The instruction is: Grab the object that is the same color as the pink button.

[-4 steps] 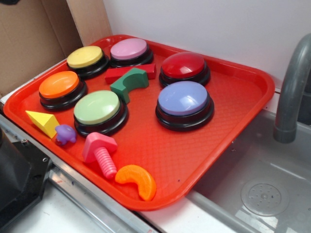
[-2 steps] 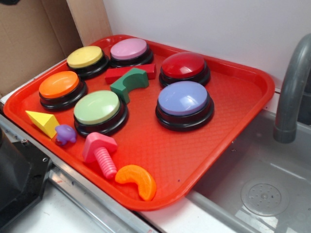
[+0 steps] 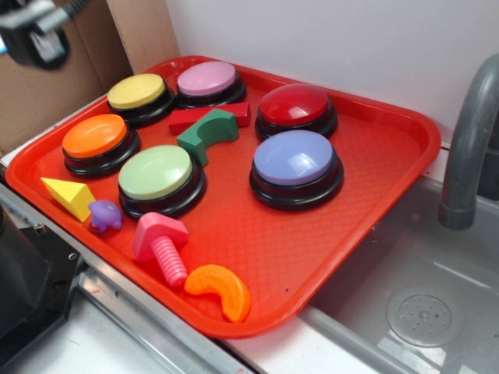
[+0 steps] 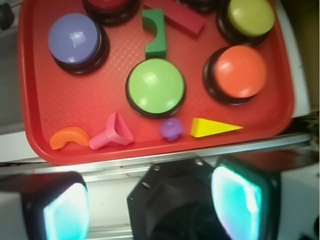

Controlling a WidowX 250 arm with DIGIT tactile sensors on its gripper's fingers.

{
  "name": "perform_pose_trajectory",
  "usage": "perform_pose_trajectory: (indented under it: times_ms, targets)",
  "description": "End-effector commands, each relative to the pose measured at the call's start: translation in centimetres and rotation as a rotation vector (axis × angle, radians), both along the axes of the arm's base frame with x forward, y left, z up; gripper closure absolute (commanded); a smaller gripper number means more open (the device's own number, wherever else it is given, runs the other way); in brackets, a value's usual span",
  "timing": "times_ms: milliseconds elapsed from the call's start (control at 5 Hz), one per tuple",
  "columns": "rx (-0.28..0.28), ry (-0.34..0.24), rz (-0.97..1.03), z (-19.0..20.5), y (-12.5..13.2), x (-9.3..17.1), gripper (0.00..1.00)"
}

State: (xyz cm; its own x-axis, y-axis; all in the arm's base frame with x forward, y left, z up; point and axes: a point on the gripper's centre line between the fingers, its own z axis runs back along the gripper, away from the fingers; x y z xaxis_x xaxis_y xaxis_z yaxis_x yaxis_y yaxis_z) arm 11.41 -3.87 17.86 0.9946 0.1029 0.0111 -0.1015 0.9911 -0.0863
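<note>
Red tray (image 3: 374,179) beside a sink. You've got the pink bolt (image 3: 161,245) lying flat near its front edge, head toward the green button (image 3: 158,176), shaft toward the orange crescent (image 3: 221,289). Pink button (image 3: 206,80) far back. Gripper (image 4: 150,197) spread wide, empty.

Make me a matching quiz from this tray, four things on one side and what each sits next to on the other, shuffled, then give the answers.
Things:
1. pink bolt
2. purple toy
3. green arch block
4. pink button

Neighbours:
A. yellow wedge
B. red block
C. orange crescent
D. yellow button

Pairs: 1-C, 2-A, 3-B, 4-D
</note>
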Motion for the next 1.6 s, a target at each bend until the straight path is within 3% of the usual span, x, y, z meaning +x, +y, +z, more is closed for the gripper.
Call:
perform_pose_trajectory:
  times_ms: [0, 600, 1000, 1200, 1400]
  targets:
    - [0.043, 0.009, 0.111, -6.6, -1.4, 1.0, 0.00]
    - [0.125, 0.008, 0.185, -13.7, -2.1, 2.2, 0.00]
    - [0.119, -0.002, 0.202, -14.9, -3.1, 2.2, 0.00]
    - [0.127, -0.028, 0.218, -15.5, -3.4, 2.2, 0.65]
    - [0.123, -0.031, 0.224, -15.6, -3.4, 2.1, 1.00]
